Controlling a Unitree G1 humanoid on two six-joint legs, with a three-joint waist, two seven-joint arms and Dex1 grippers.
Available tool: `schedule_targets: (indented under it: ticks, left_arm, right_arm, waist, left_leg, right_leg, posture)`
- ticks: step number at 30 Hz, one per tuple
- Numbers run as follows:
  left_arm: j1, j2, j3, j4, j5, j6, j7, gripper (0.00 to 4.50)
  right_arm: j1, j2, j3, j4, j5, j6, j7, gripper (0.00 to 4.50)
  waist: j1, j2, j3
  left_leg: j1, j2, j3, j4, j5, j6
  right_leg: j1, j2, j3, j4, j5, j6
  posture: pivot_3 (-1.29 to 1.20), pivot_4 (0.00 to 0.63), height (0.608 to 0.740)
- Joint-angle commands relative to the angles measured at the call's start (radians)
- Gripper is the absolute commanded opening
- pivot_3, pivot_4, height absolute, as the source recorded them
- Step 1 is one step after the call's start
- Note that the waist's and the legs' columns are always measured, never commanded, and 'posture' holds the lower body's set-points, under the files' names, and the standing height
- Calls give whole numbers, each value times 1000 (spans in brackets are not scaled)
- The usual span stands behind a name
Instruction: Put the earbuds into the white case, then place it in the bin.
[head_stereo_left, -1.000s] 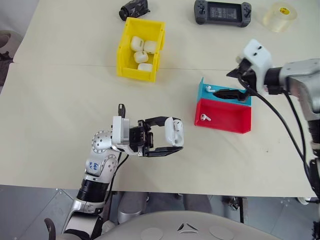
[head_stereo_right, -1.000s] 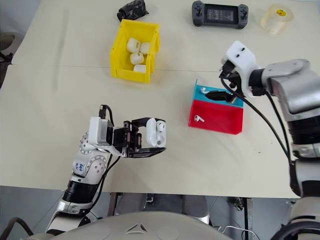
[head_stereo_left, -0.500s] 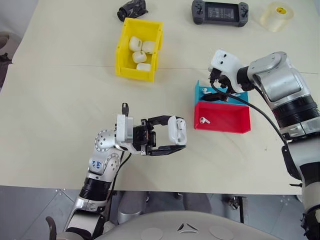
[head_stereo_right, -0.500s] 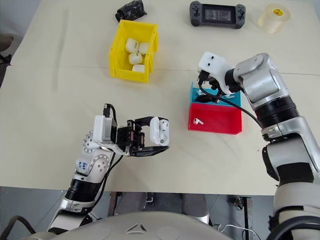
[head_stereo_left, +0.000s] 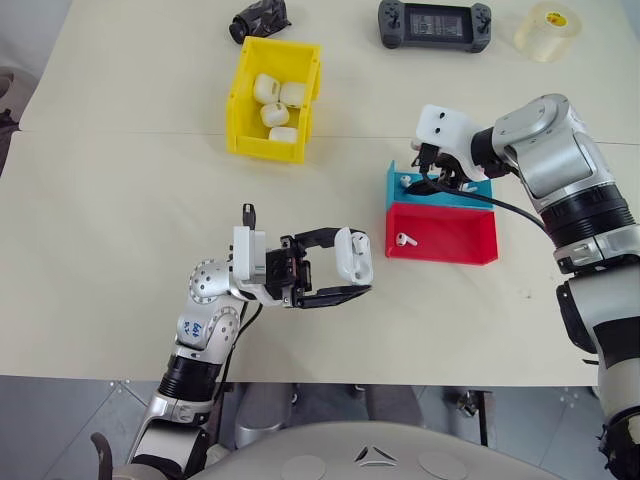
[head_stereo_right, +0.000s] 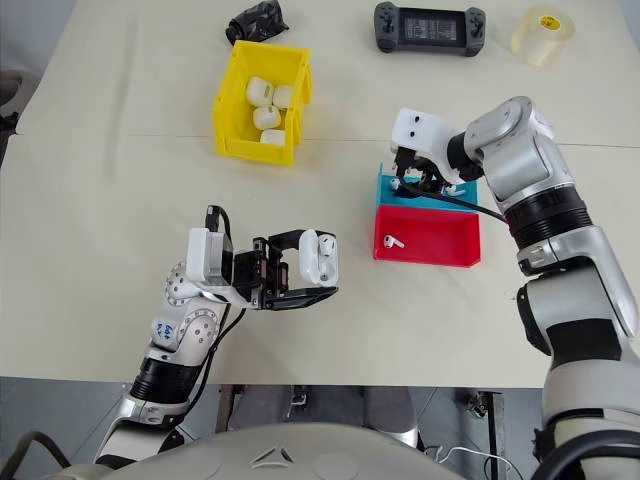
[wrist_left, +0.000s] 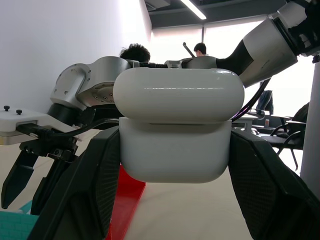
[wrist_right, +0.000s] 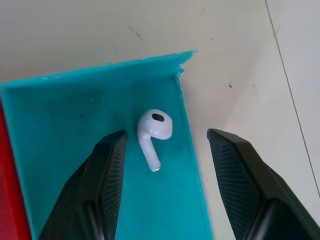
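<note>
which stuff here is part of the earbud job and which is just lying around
In the job:
- white case in the left gripper
- earbud in the blue tray, between the right gripper fingers
- earbud in the red tray
- yellow bin

Lying about:
- game controller
- tape roll
- black object

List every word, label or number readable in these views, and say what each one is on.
Blue handwritten marks on the left arm's silver joint: too small to read.
Yellow label on the tape roll: too blurred to read.
Screen of the handheld game console: nothing readable.
Nothing else bears text.
</note>
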Motion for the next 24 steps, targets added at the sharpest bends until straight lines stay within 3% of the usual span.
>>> schedule_targets:
  ticks: [1, 6, 12, 24]
  left_arm:
    - [-10, -2, 1, -32, -4, -13, 2, 2799]
    - [-10, -1, 2, -35, -2, -14, 6, 2799]
    - [-2, 6, 4, -48, -4, -11, 13, 2799]
    - [-12, 9, 7, -40, -2, -14, 16, 2799]
  right_arm:
    - [-1, 12, -11, 16, -22, -25, 14, 2656]
    - [-5, 29, -13, 44, -42, -54, 26, 2656]
    - [-7, 41, -16, 65, -62, -69, 42, 969]
    - [9, 41, -56, 46, -67, -60, 45, 969]
  waist:
    - [-1, 0, 0]
    - [-1, 0, 0]
    - [-2, 0, 0]
    - [-1, 0, 0]
  left_leg:
    - [0, 0, 0, 0, 0, 0]
    - [1, 0, 0, 0, 0, 0]
    - [2, 0, 0, 0, 0, 0]
    - [2, 0, 0, 0, 0, 0]
  right_leg:
    - [0, 0, 0, 0, 0, 0]
    - [0, 0, 0, 0, 0, 0]
    - [1, 0, 0, 0, 0, 0]
    - [2, 0, 0, 0, 0, 0]
  posture:
    - [0, 150, 740]
    - [0, 150, 740]
    - [0, 150, 740]
    - [0, 150, 740]
